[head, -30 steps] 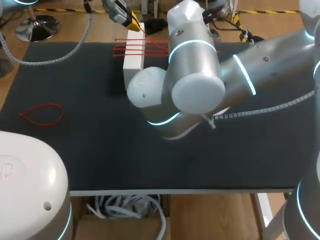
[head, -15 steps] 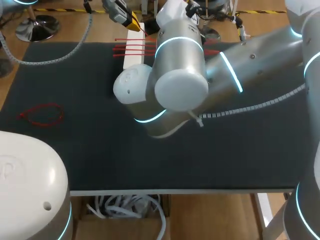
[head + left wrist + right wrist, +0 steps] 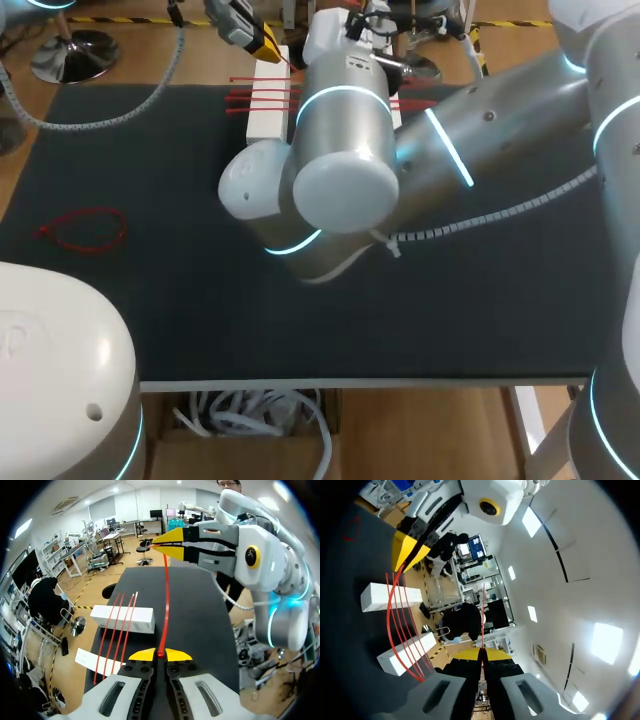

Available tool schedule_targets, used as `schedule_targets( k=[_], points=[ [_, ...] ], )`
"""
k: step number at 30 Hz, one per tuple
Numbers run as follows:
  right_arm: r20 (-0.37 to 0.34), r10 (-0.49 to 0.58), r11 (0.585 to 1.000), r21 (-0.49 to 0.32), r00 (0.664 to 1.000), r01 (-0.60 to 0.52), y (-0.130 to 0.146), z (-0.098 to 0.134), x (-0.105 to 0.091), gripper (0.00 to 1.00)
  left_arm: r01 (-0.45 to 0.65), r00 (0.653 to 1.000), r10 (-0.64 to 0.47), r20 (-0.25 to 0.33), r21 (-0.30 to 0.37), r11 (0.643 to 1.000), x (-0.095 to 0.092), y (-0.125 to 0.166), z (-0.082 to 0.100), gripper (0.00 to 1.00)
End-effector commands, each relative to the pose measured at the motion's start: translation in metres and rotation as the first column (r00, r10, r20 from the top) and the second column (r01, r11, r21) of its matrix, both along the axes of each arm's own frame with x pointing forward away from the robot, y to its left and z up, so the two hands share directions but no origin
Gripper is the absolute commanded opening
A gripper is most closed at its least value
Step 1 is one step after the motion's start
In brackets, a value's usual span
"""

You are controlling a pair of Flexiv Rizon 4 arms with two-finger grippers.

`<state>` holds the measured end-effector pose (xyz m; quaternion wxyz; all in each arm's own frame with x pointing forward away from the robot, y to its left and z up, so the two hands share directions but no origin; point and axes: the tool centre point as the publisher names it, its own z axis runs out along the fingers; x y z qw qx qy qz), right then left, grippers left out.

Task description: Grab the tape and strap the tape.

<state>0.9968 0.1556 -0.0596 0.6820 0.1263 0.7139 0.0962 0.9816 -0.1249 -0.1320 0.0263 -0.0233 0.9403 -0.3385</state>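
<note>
A thin red tie stretches between my two grippers. My left gripper is shut on one end of it, and my right gripper pinches the other end ahead. In the right wrist view my right gripper is shut on the tie, which pokes out past its tips, with the left gripper beyond. From the head camera my left gripper hangs over the far table edge; the right arm hides its own gripper. A looped red tie lies at the table's left.
Several spare red ties rest across a white block at the far edge, with a second white block beside it. My right arm's bulk covers the table's middle. A box of white cables sits below the near edge.
My right arm has swung left. The left gripper and the ties on the block have stayed put.
</note>
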Motion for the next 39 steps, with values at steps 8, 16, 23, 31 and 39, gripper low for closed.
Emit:
schedule_targets(
  k=[8,16,23,31,39],
  points=[
    [-0.031,0.052,0.998,0.032,0.998,-0.051,0.006,0.003,-0.001,0.00,0.001,1.000,-0.001,-0.002,0.005,1.000,0.000,0.000,0.001,0.00],
    [-0.031,0.052,0.998,0.032,0.998,-0.051,0.006,0.003,-0.001,0.00,0.001,1.000,-0.001,-0.002,0.005,1.000,0.000,0.000,0.001,0.00],
    [-0.031,0.052,0.998,0.032,0.998,-0.051,0.006,0.003,-0.001,0.00,0.001,1.000,-0.001,-0.002,0.005,1.000,0.000,0.000,0.001,0.00],
    [-0.018,-0.007,0.998,-0.065,1.000,0.006,0.009,0.012,-0.006,0.00,0.001,1.000,-0.001,-0.002,0.005,1.000,0.000,0.000,0.001,0.00],
    [-0.022,-0.056,0.968,-0.248,0.998,0.049,0.007,0.022,-0.012,0.00,0.001,1.000,-0.001,-0.002,0.005,1.000,0.000,0.000,0.001,0.00]
  ],
)
